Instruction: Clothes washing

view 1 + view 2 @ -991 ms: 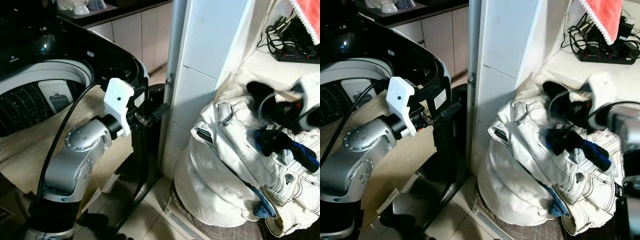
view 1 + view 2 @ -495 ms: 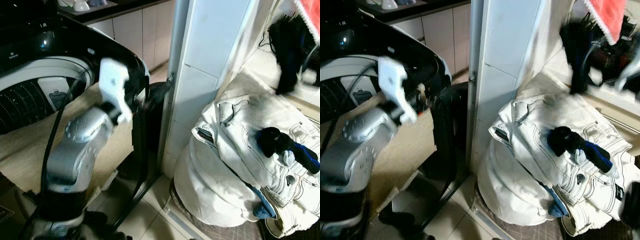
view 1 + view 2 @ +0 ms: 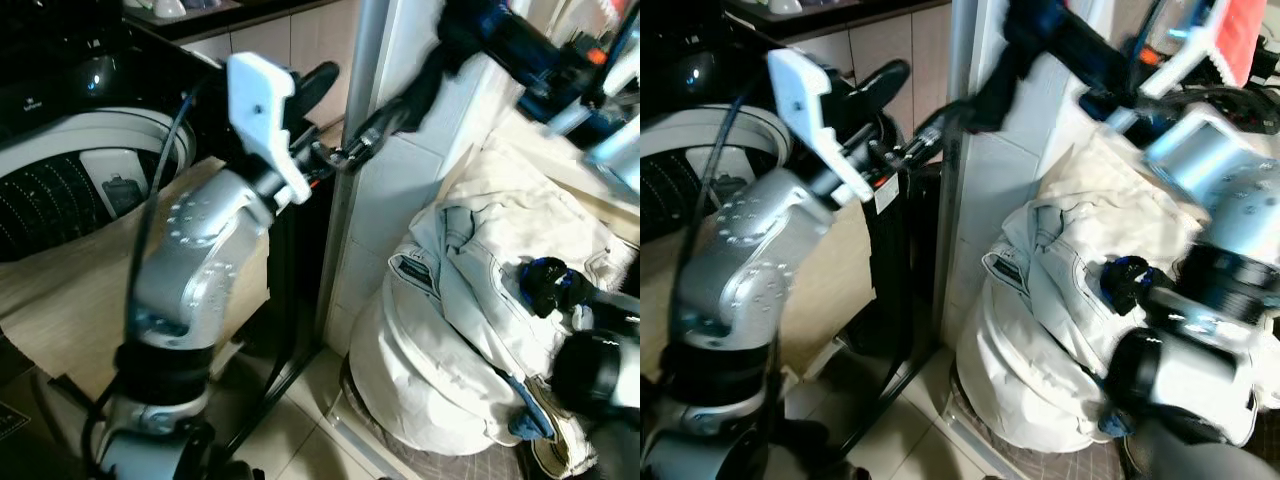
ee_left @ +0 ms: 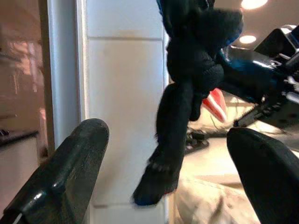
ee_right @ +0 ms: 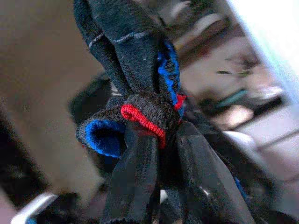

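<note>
Black knit, edged in red and blue, is pinched between the jaws of the right gripper [image 5: 161,172]: a dark sock [image 5: 135,88] bunched at its cuff, the two fingers closed on it. In the head views that gripper is raised at about 1 o'clock, blurred, and the sock [image 3: 1005,75] hangs from it against the white tiled pillar [image 3: 420,170], its loose end dangling toward 11 o'clock beside the metal door post [image 3: 350,150].

The left gripper [image 4: 168,172] stands with its jaws wide apart, nothing between them, and the hanging sock [image 4: 180,116] shows in the gap beyond them, apparently not touching either finger, though the blur makes that hard to judge. In the head views the left gripper [image 3: 335,110] is lifted at about 11 o'clock, its fingers reaching toward the sock's lower end, the silver arm [image 3: 200,260] bent beneath it.

At 9 o'clock sits the top-loading washing machine [image 3: 90,150], its drum open and dark inside. At 4 o'clock lies a heap of white clothes [image 3: 450,320], a pale denim jacket on top, with another dark and blue sock [image 3: 550,285] resting on it. A red cloth [image 3: 1245,40] hangs at the far 1 o'clock corner.
</note>
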Robot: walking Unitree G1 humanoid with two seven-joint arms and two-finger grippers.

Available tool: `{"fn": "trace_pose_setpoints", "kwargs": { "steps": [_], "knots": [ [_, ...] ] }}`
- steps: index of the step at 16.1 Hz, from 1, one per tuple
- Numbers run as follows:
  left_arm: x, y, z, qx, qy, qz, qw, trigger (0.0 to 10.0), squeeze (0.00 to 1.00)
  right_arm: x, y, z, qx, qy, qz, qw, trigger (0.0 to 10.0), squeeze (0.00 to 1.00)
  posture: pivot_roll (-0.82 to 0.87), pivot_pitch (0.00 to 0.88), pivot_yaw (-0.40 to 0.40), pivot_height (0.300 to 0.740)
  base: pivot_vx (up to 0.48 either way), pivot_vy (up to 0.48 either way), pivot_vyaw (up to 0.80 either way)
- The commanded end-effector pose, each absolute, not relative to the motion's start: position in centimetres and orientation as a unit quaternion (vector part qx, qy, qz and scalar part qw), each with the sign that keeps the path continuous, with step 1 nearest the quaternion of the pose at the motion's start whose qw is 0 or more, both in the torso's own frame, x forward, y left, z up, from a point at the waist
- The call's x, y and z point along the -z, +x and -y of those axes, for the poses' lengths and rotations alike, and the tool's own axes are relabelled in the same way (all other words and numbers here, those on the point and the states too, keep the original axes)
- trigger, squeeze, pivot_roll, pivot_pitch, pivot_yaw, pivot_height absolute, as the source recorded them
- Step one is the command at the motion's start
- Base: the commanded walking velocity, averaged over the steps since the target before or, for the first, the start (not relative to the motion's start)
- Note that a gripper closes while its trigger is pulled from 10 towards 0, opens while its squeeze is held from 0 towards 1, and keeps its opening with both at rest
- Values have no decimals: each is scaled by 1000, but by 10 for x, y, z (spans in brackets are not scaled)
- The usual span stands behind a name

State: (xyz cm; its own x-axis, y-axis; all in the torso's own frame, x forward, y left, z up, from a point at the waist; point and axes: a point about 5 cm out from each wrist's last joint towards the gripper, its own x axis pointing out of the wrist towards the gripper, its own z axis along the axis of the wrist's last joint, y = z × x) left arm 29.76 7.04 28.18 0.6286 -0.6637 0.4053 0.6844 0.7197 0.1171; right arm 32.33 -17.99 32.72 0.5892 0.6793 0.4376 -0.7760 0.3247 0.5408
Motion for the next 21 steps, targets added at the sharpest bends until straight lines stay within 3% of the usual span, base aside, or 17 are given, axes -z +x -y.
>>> {"fn": "trace_pose_setpoints", "kwargs": {
  "steps": [1, 2, 3, 4, 7, 11, 12, 17, 21],
  "knots": [
    [-284, 300, -69, 359, -16, 221, 907, 10000, 1000, -335, 315, 183, -452, 370, 83, 807, 0, 0, -106, 20, -67, 740, 0, 0, 0],
    [-286, 301, -69, 360, -45, 222, 905, 10000, 1000, -332, 312, 178, -462, 380, 78, 798, 0, 0, -106, 19, -69, 740, 0, 0, 0],
    [-287, 300, -69, 363, -51, 227, 902, 10000, 184, -329, 310, 174, -467, 389, 73, 791, 0, 0, -107, 21, -69, 740, 0, 0, 0],
    [-288, 298, -66, 374, -47, 233, 897, 10000, 0, -324, 308, 167, -471, 407, 61, 780, 0, 0, -107, 22, -69, 740, 0, 0, 0],
    [-280, 295, -56, 404, -28, 218, 888, 10000, 0, -317, 302, 154, -470, 417, 42, 777, 0, 0, -109, 25, -60, 740, 0, 0, 0],
    [-273, 302, -61, 379, -22, 199, 904, 10000, 0, -317, 297, 149, -468, 427, 40, 772, 0, 0, -110, 18, -51, 740, 0, 0, 0],
    [-270, 301, -61, 393, -32, 183, 900, 0, 0, -317, 296, 148, -466, 429, 40, 773, 0, 0, -108, 16, -49, 740, 0, 0, 0],
    [-263, 306, -63, 376, -53, 140, 914, 0, 0, -316, 293, 147, -464, 430, 36, 774, 0, 0, -107, 10, -48, 740, 0, 0, 0],
    [-264, 305, -62, 385, -60, 143, 910, 0, 0, -316, 292, 147, -459, 430, 32, 777, 0, 0, -103, 13, -54, 740, 0, 0, 0]
  ]
}}
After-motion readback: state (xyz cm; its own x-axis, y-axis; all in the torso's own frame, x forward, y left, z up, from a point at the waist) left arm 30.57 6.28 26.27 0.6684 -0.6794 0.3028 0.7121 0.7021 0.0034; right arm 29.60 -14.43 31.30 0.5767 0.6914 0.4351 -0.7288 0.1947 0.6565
